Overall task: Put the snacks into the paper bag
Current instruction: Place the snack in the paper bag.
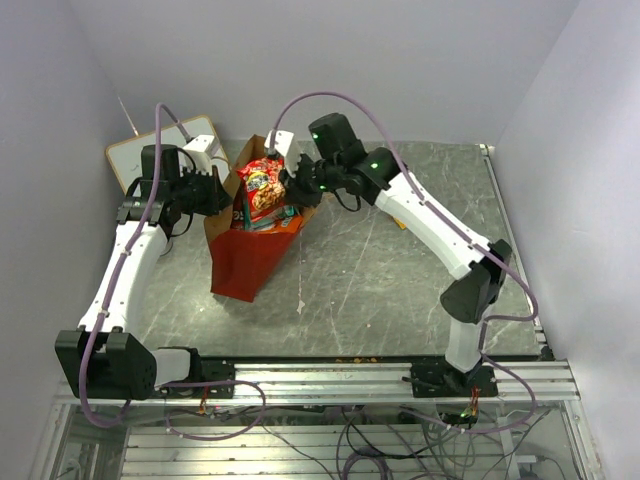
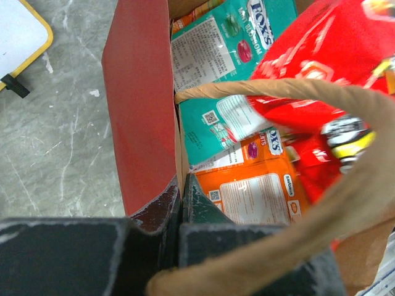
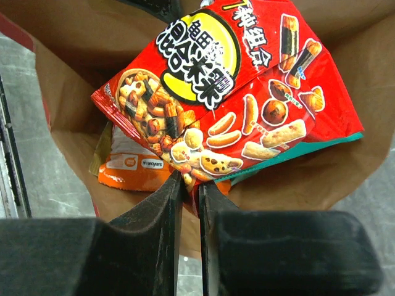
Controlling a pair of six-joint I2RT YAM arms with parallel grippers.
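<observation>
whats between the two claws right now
The open top of the paper bag, with a red snack pack lying across it. The top view shows the left claw at the bag's left rim and the right claw at its right.

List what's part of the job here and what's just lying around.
Job: paper bag, red outside; red snack packet sticking out of its mouth; teal packet and orange packet inside it.
Lying about: white writing board at the table's far left corner.
</observation>
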